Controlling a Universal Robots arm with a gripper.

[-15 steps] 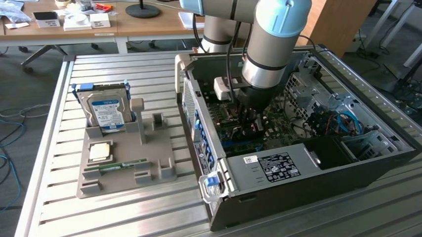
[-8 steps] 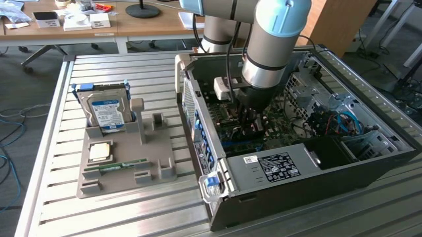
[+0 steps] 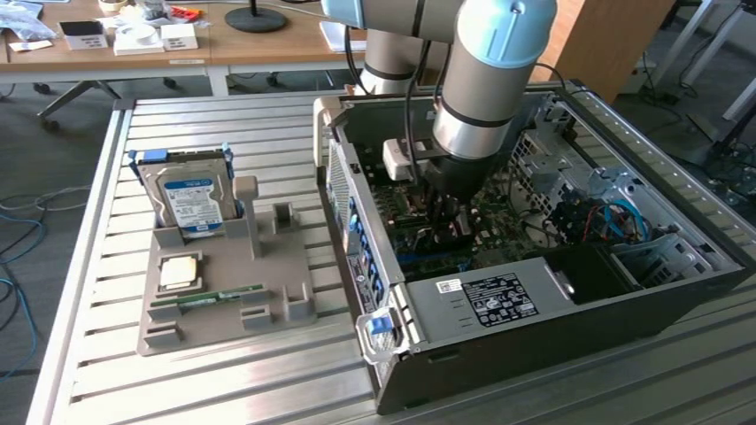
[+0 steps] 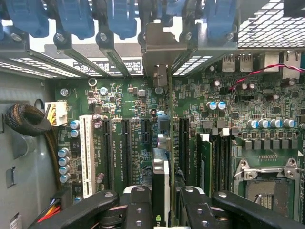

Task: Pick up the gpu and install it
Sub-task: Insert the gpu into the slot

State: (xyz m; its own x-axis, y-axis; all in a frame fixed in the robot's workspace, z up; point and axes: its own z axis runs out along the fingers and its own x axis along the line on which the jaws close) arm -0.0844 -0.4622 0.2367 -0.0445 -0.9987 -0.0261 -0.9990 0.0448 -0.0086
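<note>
The arm is seen reaching down into the open computer case [image 3: 661, 292], which lies on its side on the slatted metal table [image 3: 177, 381]. In the wrist view the gripper [image 4: 161, 200] is closed partway on the gpu [image 4: 162, 176], which is gripped edge-on between the 2 black fingers [image 4: 138, 205]. The card is held upright over the green motherboard [image 4: 143, 100], in line with the row of black expansion slots [image 4: 125, 148] and a few slots to the right of the white slot [image 4: 86, 152]. Its silver end bracket [image 4: 159, 52] is seen against the rear wall of the case, among the blue slot clips [image 4: 121, 19]. Whether the card's edge is seated in a slot cannot be told. On the exterior view's left, a grey holder [image 3: 225, 292] stands on the table, with a blue-labelled hard drive [image 3: 195, 204] upright in it and a narrow green memory stick [image 3: 207, 299] lying on it.
</note>
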